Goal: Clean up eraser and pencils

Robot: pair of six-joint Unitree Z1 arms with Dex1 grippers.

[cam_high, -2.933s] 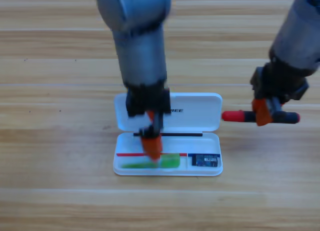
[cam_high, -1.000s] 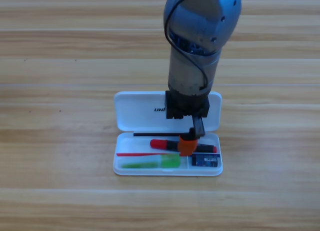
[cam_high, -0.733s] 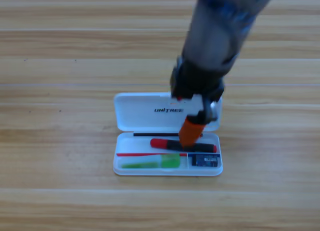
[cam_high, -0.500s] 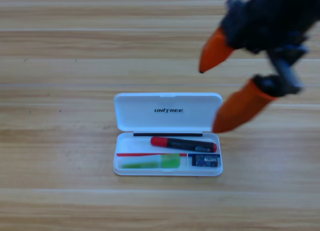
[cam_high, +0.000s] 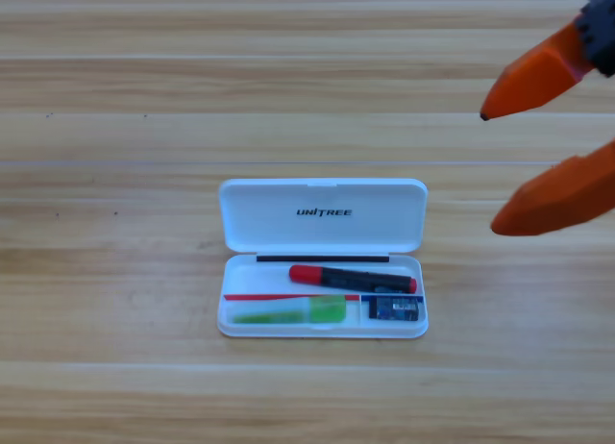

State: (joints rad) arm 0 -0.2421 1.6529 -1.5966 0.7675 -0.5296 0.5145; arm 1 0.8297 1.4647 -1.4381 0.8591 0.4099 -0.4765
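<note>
The white Unitree case lies open in the middle of the table, lid flat toward the far side. In its tray rest the black marker with a red cap, the green-and-white stick and, in the small right compartment, the dark eraser. My right gripper shows large at the right edge, well above and right of the case, jaws spread wide and holding nothing. The left gripper is out of view.
Bare wooden table surrounds the case on all sides.
The right gripper let go of the marker in the tray, lifted and pulled back to the right edge with its jaws opening. Earlier the left arm left the picture.
</note>
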